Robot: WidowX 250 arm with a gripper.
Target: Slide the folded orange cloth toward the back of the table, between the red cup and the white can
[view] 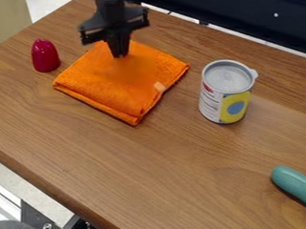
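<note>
"Where do we see the gripper [119, 55]?"
"We see it pressed together at the folded orange cloth [118, 84], left of centre on our table [159, 169], between the red rounded object [45, 56] and the can [226, 93]."

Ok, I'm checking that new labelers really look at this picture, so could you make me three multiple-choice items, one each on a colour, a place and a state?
1. What colour is the round patch on the yellow part of the can's label?
A) green
B) blue
C) black

2. Over what is the gripper?
A) the cloth
B) the can
C) bare wood

3. How does the cloth lie?
A) crumpled into a ball
B) rolled up
C) folded flat

Right: 1 B, a blue round patch shows on the yellow; 2 A, the jaws hang over orange fabric; 3 C, its layers form a flat square with straight edges.
</note>
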